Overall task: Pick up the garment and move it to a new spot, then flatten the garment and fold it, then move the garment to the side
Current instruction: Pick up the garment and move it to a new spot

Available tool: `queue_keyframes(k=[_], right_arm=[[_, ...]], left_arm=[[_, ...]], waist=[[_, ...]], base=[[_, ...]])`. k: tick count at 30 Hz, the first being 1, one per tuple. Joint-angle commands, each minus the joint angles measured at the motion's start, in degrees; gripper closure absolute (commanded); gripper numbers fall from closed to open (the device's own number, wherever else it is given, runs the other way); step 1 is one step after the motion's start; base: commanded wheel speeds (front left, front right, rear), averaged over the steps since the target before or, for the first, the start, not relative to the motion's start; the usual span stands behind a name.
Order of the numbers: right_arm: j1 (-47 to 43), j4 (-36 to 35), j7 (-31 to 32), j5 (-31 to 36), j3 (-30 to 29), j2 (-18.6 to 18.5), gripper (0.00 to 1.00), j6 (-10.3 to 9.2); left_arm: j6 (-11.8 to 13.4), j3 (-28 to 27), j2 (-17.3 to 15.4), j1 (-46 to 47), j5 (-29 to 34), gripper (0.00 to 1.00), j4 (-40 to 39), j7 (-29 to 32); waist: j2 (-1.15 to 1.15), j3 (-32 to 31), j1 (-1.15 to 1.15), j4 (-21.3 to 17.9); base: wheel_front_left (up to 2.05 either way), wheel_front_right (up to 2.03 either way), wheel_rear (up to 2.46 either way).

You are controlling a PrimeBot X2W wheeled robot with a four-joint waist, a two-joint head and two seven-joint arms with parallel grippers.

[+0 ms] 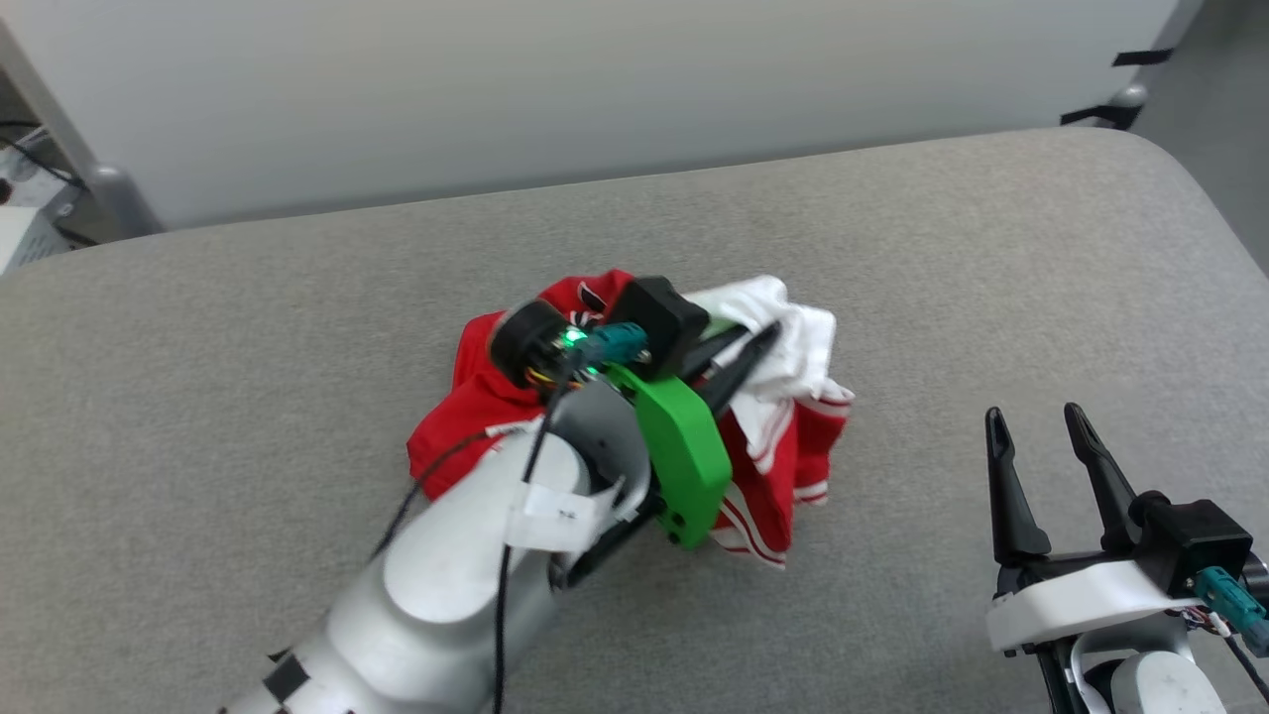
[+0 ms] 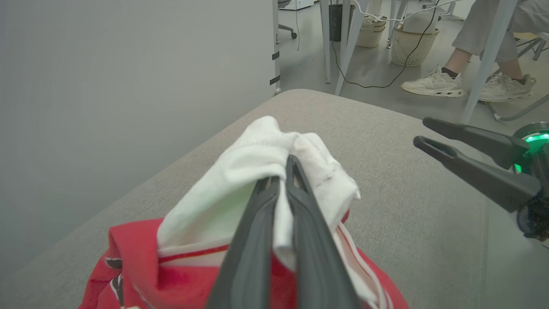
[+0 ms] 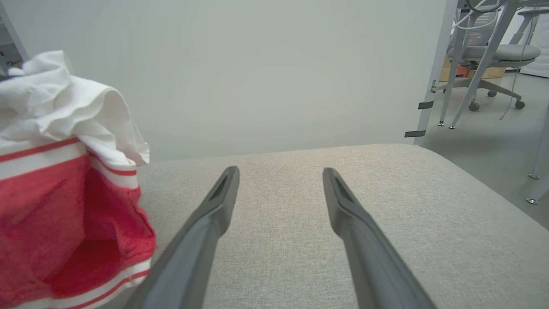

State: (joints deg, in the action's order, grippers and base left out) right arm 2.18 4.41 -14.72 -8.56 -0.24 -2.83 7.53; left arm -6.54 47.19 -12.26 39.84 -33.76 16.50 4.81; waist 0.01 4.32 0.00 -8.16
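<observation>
Fingers (image 2: pixel 257 240) of the left gripper (image 2: pixel 283 171) pinch a white part of the garment (image 1: pixel 466 397), bunched at the middle of the cushion (image 1: pixel 892 248); the right gripper (image 1: pixel 1039 421) gapes idle; relocation, flattening and folding apparently all remain.

1. The garment (image 1: pixel 466 397) — black-and-white print fragments (image 1: pixel 592 296) show among the red folds at its far edge in the head view. The cloth is crumpled there and no letter can be read.
2. The same garment, left wrist view — dark-and-white print patches (image 2: pixel 115 262) at the lower left, cut off by folds. No letter is legible.
3. White tag (image 1: pixel 555 516) wrapped on the left forearm (image 1: pixel 446 575) — it carries small dark marks, too small to read.
4. Overall: no text, number, brand or sign can be read.
</observation>
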Motion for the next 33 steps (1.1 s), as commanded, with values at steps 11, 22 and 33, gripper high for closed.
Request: queue_keyframes(k=[11, 22, 33], right_arm=[[0.44, -0.31, -0.28, -0.77, -0.43, -0.05, 0.0, -0.04], [-1.26, -0.61, -0.28, 0.68, 0.19, -0.05, 0.0, -0.04], [-3.52, -0.06, -0.28, 1.3, 1.09, -0.05, 0.0, -0.04]], left_arm=[[-0.24, 3.78, 6.58, -2.25, -0.23, 0.0, 12.11, -6.98], [3.84, -3.2, 0.49, -4.4, -1.13, 0.0, 13.9, -17.31], [10.71, -15.68, -6.07, -19.54, -0.94, 0.0, -0.81, -19.77]], waist=[[-0.01, 2.51, 0.0, -3.39], [-0.01, -1.9, 0.0, 6.33], [-0.01, -4.53, 0.0, 12.4]], base=[[0.0, 0.0, 0.0], [0.0, 0.0, 0.0], [0.0, 0.0, 0.0]])
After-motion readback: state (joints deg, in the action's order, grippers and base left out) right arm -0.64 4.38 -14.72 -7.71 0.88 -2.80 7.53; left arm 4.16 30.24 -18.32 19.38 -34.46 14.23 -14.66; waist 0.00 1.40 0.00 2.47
